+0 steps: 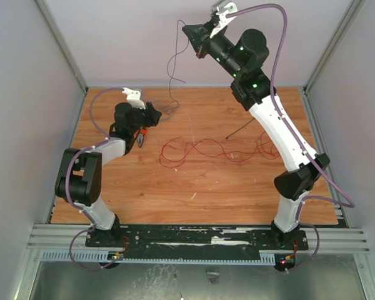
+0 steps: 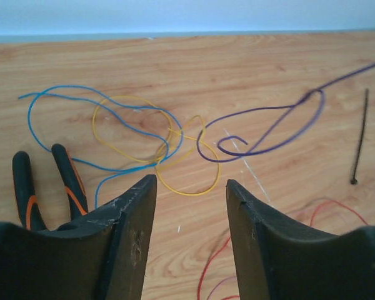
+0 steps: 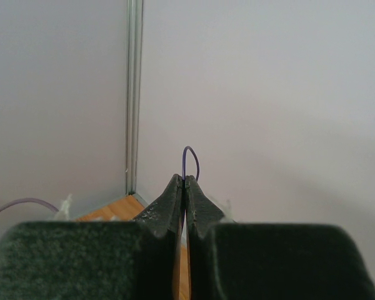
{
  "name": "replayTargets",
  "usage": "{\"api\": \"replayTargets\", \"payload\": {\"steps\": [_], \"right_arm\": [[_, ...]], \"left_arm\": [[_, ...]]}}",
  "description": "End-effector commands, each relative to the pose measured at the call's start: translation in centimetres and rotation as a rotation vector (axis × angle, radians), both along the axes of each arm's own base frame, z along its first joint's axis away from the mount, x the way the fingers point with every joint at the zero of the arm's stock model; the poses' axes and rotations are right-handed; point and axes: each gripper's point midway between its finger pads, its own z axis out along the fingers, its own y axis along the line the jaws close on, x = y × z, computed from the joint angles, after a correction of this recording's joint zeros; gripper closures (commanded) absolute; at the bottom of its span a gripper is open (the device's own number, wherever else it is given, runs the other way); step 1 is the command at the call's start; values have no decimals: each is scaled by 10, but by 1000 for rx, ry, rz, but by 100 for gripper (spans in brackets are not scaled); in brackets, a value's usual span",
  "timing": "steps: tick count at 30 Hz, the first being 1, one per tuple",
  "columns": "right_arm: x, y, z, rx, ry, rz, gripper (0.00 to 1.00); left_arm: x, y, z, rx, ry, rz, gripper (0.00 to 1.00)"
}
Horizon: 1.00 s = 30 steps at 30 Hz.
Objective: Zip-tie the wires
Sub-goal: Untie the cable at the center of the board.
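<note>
My right gripper [image 1: 189, 31] is raised high near the back wall, shut on a thin dark purple wire [image 1: 169, 65] that hangs down to the table; its small loop [image 3: 190, 159] sticks out above the closed fingertips [image 3: 175, 187]. The red wires [image 1: 206, 150] lie looped on the wooden table. The black zip tie [image 1: 240, 129] lies flat beyond them and also shows in the left wrist view [image 2: 360, 134]. My left gripper [image 2: 190, 181] is open and empty, low over the table, facing the purple wire [image 2: 269, 134], a blue wire [image 2: 69, 100] and a yellow wire [image 2: 175, 169].
The orange-handled pliers [image 1: 140, 137] lie beside my left gripper [image 1: 155, 115] and show in the left wrist view [image 2: 44, 187]. Grey walls and metal frame posts [image 1: 62, 44] close in the table on three sides. Lilac robot cables [image 1: 278, 37] arc off both arms.
</note>
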Motion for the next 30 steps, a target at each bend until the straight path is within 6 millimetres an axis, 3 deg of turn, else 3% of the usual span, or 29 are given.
{"api": "replayTargets", "payload": {"steps": [1, 10, 19, 25, 30], "right_arm": [[-17, -11, 27, 34, -51, 16, 100], [-20, -11, 29, 35, -55, 34, 100], [-23, -10, 30, 37, -62, 49, 100], [-21, -10, 28, 33, -61, 43, 100], [-20, -12, 29, 36, -64, 36, 100]], "left_arm": [[-17, -6, 48, 15, -189, -148, 44], [-34, -29, 56, 65, -342, -348, 35], [-7, -37, 52, 107, -349, -392, 35], [7, -48, 40, 119, -319, -435, 49], [12, -56, 29, 122, -284, -466, 71]]}}
